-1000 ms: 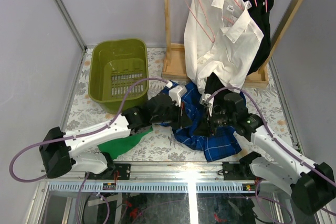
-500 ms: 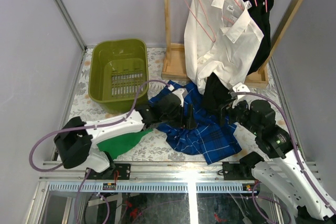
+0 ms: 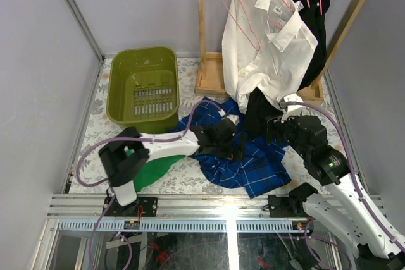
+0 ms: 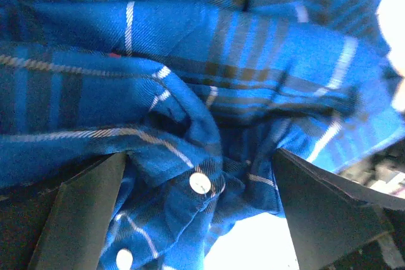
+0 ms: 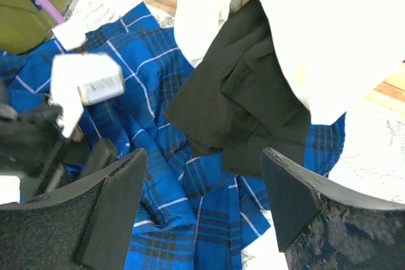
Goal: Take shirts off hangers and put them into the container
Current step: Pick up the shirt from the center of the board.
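The blue shirt (image 3: 253, 159) lies heaped on the counter. It is bunched between my left fingers (image 4: 82, 219), which are spread wide, and well below my right fingers (image 5: 107, 213), also spread and gripping nothing. The container (image 3: 126, 115) sits right beside the shirt, back behind the left fingers. A black shirt (image 5: 234, 99) tail overlaps the blue one ahead of the right fingers. I judge that closing there could snag both.

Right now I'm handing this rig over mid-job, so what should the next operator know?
Left gripper: open, over the blue shirt.
Right gripper: open, holding nothing.
Blue shirt: crumpled on the table, right of the container.
Container: empty.
White shirt and black shirts: on the hangers.
Done: one shirt unhung.
Left: bin it, then unhang and bin the others.
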`<action>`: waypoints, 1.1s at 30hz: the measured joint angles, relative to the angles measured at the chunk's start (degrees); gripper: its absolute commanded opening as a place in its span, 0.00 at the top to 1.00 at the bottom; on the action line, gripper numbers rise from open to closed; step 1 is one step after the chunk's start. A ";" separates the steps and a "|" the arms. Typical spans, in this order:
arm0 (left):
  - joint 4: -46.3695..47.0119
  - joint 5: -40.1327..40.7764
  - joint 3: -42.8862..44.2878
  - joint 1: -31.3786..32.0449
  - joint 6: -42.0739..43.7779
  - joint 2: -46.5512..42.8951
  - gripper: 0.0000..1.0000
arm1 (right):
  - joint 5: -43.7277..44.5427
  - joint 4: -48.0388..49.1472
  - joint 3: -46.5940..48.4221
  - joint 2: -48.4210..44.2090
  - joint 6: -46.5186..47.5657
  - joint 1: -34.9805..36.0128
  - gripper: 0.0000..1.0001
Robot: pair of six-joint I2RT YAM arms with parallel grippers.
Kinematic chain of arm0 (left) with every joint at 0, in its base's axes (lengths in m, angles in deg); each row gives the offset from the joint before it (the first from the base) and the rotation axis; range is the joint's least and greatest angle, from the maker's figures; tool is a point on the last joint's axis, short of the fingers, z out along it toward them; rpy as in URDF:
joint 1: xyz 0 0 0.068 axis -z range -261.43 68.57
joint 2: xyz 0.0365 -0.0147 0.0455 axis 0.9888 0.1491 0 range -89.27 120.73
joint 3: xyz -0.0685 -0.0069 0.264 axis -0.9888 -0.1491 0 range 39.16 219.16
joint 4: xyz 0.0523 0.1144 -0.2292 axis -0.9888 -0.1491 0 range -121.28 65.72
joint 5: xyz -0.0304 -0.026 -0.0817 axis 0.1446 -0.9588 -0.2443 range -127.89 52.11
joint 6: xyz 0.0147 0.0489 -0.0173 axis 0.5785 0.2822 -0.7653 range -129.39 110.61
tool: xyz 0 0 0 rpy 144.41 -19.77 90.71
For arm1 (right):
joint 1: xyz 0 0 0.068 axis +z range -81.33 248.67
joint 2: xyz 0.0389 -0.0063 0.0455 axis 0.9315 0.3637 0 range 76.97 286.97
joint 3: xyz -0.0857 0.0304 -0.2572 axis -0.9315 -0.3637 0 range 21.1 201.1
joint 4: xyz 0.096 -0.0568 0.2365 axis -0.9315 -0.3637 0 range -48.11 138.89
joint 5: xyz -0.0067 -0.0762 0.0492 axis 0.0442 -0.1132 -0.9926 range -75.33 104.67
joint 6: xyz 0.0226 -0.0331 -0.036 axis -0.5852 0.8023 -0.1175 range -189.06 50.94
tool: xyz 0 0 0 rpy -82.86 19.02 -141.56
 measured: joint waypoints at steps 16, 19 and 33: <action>-5.92 23.32 -6.67 6.88 5.03 -5.31 1.00 | 10.71 3.37 -0.81 -4.33 -1.70 0.00 0.17; -8.52 28.30 -6.86 8.52 9.18 -17.38 1.00 | 13.07 3.80 -0.87 -5.62 -1.77 0.00 0.17; -13.42 41.22 15.19 9.16 31.01 -45.79 1.00 | 18.36 5.18 -1.53 -9.60 -2.97 0.00 0.16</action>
